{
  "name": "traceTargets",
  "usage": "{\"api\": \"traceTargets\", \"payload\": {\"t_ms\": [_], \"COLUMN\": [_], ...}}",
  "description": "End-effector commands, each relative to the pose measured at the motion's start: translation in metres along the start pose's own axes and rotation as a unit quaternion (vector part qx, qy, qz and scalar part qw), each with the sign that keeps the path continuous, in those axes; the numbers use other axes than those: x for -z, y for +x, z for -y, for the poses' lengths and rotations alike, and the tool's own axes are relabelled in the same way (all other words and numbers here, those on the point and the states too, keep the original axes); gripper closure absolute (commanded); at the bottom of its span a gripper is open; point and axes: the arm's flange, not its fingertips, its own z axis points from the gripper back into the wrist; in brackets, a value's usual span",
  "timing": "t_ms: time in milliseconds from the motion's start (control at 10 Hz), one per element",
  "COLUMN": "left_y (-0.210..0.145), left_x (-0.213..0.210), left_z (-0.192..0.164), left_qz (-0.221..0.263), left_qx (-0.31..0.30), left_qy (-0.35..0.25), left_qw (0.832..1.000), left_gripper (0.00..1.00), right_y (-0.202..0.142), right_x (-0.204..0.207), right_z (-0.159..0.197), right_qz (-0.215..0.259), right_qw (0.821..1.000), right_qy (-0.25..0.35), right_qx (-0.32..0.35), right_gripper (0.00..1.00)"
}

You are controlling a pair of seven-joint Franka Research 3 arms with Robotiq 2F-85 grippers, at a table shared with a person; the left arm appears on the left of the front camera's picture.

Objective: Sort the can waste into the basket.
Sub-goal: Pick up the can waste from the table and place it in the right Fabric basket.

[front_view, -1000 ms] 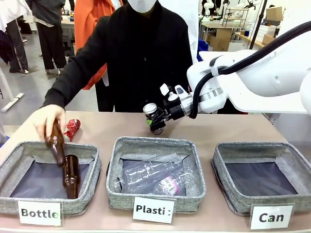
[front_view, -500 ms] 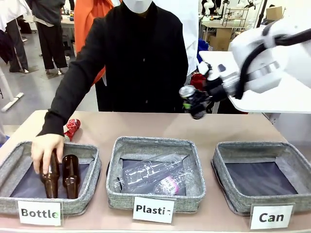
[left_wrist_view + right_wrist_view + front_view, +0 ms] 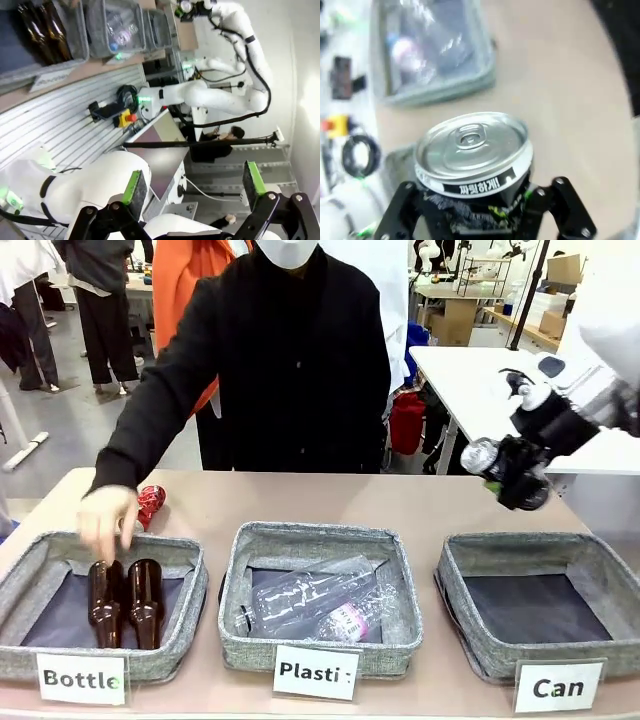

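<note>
Far left, the crushed red can (image 3: 148,502) lies on the table beside the person's hand (image 3: 105,518). Right, the right gripper (image 3: 512,478) clamps the black can (image 3: 498,464) in the air near the Can basket (image 3: 470,570). Its wrist view adds the silver lid (image 3: 472,145). The left wrist view shows the left gripper (image 3: 194,184) spread apart.

Front view across table (image 3: 450,505) toward person (image 3: 290,370); middle basket (image 3: 320,532) common to all views.
</note>
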Motion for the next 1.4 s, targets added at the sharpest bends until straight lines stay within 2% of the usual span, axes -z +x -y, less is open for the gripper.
{"api": "traceTargets", "payload": {"t_ms": [0,100,300,600,700,800,1000,1100,1200,1300], "left_y": [0.0,0.002,0.015,0.041,0.049,0.057,0.075,0.077,0.077,0.077], "left_x": [0.023,0.033,0.051,0.134,0.147,0.149,0.139,0.129,0.129,0.129], "left_z": [-0.006,-0.01,-0.015,-0.044,-0.055,-0.065,-0.083,-0.053,-0.053,-0.053], "left_qz": [-0.047,-0.061,-0.064,-0.17,-0.184,-0.177,-0.08,-0.169,-0.169,-0.169], "left_qx": [-0.032,-0.036,-0.031,-0.073,-0.087,-0.097,-0.135,-0.103,-0.103,-0.103], "left_qy": [0.006,0.003,0.01,0.044,0.065,0.076,0.089,0.079,0.079,0.079], "left_qw": [0.998,0.997,0.997,0.982,0.977,0.976,0.983,0.977,0.977,0.977], "left_gripper": [0.0,0.0,0.0,0.0,0.0,0.0,0.0,0.0,0.0,0.0], "right_y": [0.007,0.003,0.001,-0.013,-0.018,-0.021,-0.027,-0.027,-0.029,-0.028], "right_x": [0.003,0.009,0.033,0.053,0.048,0.047,0.048,0.049,0.048,0.049], "right_z": [-0.031,-0.042,-0.048,-0.044,-0.042,-0.042,-0.038,-0.037,-0.036,-0.035], "right_qz": [-0.092,-0.137,-0.189,-0.194,-0.192,-0.193,-0.186,-0.185,-0.188,-0.187], "right_qw": [0.995,0.99,0.981,0.979,0.979,0.979,0.98,0.98,0.98,0.98], "right_qy": [0.028,0.033,0.044,0.061,0.063,0.069,0.069,0.068,0.066,0.066], "right_qx": [-0.009,0.003,0.023,0.01,0.011,0.01,0.015,0.014,0.012,0.011], "right_gripper": [1.0,1.0,1.0,1.0,1.0,1.0,1.0,0.45,0.45,0.0]}}
